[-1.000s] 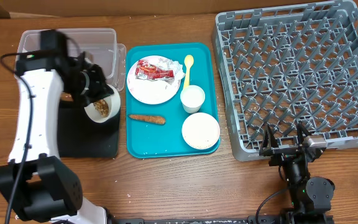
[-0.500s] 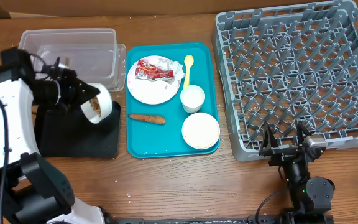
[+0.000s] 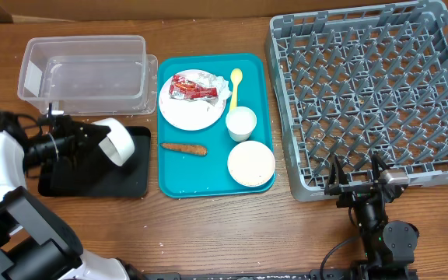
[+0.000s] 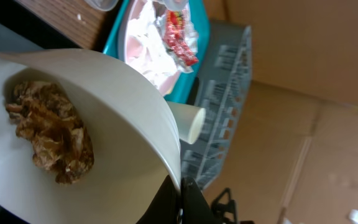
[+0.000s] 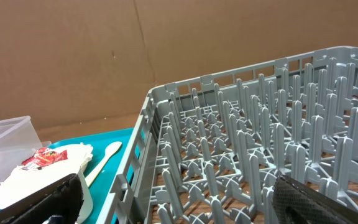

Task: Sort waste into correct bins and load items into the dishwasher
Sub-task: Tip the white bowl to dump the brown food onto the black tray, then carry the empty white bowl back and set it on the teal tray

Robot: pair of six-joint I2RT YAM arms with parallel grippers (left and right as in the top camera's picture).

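Note:
My left gripper [image 3: 98,140] is shut on the rim of a small white bowl [image 3: 120,145] and holds it tipped on its side over the black tray [image 3: 111,180]. In the left wrist view the gripper [image 4: 182,190] pinches the bowl [image 4: 129,112], with a brown food chunk [image 4: 51,134] still inside. The clear tub [image 3: 84,66] stands behind. The white plate [image 3: 189,109] carries the red-and-white wrapper [image 3: 191,87] and a napkin. The yellow spoon [image 3: 236,84], cup [image 3: 241,122], second bowl [image 3: 251,163] and carrot stick [image 3: 183,147] lie nearby. My right gripper [image 3: 356,179] is open at the front edge of the grey dish rack [image 3: 372,93].
The plate, cup, bowl, spoon and carrot all rest on a teal serving tray [image 3: 176,180] between the black tray and the rack. The right wrist view shows the rack's pegs [image 5: 260,143] and the spoon [image 5: 104,158]. A cardboard wall stands behind the table.
My left arm has swung out toward the left front with the bowl. The bowl has turned from upright onto its side over the black tray. The right arm has not moved.

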